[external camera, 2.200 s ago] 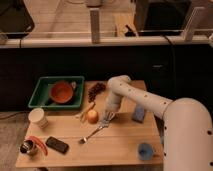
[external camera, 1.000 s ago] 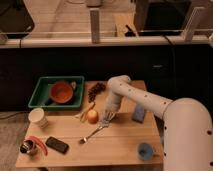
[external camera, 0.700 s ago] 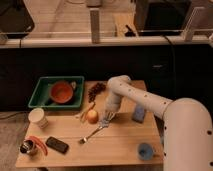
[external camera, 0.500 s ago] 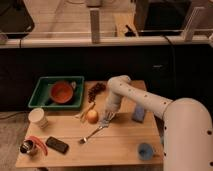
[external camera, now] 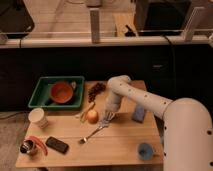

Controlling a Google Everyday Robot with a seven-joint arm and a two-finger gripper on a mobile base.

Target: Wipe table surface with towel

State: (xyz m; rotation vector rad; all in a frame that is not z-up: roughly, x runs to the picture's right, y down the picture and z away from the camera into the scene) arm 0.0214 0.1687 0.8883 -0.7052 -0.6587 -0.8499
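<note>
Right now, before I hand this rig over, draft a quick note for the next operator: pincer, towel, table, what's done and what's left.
Pincer: low over the table surface, beside the orange fruit, at the fork. No towel seen in it.
Towel: probably the blue-grey piece lying on the other side of the arm, apart from the pincer.
Done: no wiping evident.
Left: fetch the towel, then wipe the surface around the clutter.
</note>
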